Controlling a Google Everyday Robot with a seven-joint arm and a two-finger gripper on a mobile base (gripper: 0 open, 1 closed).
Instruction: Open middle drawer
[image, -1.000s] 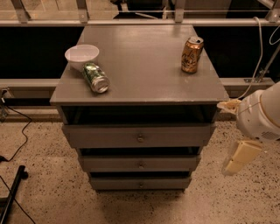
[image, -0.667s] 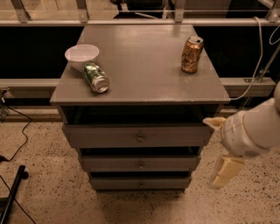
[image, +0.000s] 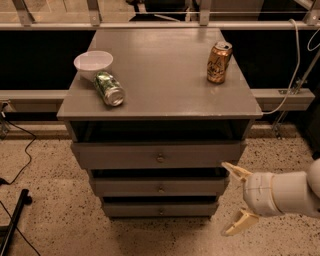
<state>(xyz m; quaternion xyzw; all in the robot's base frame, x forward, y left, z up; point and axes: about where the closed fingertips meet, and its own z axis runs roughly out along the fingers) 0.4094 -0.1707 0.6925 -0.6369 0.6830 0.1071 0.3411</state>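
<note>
The middle drawer (image: 129, 187), grey with a small round knob (image: 161, 189), appears closed in the desk (image: 165, 75) front. The end effector (image: 233, 198) hovers at its 3 o'clock, fingers spread apart, touching nothing. It should probably centre squarely on the knob before clamping.

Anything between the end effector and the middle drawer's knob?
Nothing. In the camera view the open end effector sits right of the middle drawer; only bare drawer front runs to the knob.

Grey mid drawer (image: 160, 187); cream gripper (image: 224, 198) lower right
</note>
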